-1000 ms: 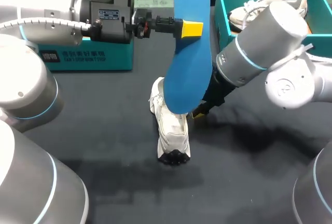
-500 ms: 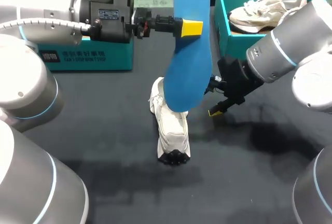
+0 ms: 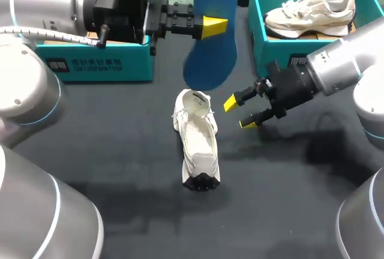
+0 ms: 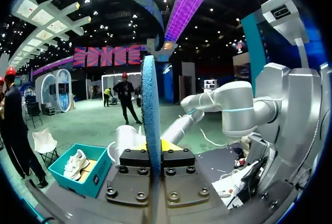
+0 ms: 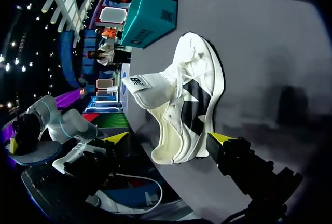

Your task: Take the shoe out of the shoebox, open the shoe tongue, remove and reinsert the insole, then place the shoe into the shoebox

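A white shoe (image 3: 197, 139) lies on the dark table with its tongue (image 5: 142, 86) pulled up and its opening bare. Above and behind it hangs a blue insole (image 3: 211, 31), clear of the shoe, with my left gripper (image 3: 213, 26) shut on its upper part. The left wrist view shows the insole (image 4: 150, 105) edge-on between the left gripper (image 4: 155, 149) fingers. My right gripper (image 3: 240, 113) stands open just right of the shoe, apart from it and holding nothing. In the right wrist view the shoe (image 5: 181, 110) lies ahead of the right gripper (image 5: 168, 138).
A teal shoebox (image 3: 259, 25) at the back right holds a second white shoe (image 3: 309, 10). Another teal box (image 3: 96, 67) stands at the back left under my left arm. Bare table lies in front of the shoe and to its left.
My left gripper has tilted the insole back, clear of the shoe. My right gripper has drawn away to the right from behind the insole and opened wide.
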`<state>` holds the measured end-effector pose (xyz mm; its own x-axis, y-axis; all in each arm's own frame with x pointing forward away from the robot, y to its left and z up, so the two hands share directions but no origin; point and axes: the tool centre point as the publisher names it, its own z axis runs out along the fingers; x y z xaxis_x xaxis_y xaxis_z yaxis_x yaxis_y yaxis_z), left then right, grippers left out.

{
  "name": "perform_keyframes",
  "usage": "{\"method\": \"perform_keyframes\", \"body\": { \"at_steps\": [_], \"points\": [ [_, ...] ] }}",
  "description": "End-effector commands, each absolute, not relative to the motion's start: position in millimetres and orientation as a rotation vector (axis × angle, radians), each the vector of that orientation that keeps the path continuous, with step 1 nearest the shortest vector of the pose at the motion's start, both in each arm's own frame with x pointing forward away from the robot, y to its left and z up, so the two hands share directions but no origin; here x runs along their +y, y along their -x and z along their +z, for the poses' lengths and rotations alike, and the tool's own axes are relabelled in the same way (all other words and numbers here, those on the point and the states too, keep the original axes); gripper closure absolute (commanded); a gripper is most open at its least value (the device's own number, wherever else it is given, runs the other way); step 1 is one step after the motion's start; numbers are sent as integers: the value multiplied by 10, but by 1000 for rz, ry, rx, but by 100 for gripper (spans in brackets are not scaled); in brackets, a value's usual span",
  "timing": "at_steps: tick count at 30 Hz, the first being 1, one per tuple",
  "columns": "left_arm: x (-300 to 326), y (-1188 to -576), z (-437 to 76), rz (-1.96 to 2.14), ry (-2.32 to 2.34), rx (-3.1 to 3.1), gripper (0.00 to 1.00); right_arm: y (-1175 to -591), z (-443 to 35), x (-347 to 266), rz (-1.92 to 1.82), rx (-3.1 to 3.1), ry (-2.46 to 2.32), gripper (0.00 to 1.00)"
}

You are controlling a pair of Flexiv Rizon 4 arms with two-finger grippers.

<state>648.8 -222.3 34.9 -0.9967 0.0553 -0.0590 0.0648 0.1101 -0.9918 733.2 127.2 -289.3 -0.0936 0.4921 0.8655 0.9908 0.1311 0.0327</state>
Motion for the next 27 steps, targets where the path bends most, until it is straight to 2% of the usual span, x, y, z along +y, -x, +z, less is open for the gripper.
{"method": "perform_keyframes", "body": {
  "at_steps": [1,12,21,24,27],
  "points": [
    [-2234,-6593,355,-1772,-299,2395,100,-7329,-2970,1230,-908,-1612,1396,0],
    [-2247,-6604,330,-1745,-394,2338,100,-7348,-2922,1230,-909,-1600,1384,0],
    [-2243,-6652,50,-1517,-747,2090,100,-7462,-2496,1134,-899,-1480,1422,0],
    [-2263,-6692,-51,-1242,-842,2023,100,-7525,-2384,1138,-939,-1439,1422,0],
    [-2263,-6692,-51,-1242,-842,2023,100,-7525,-2384,1138,-939,-1439,1422,0]
  ]
}}
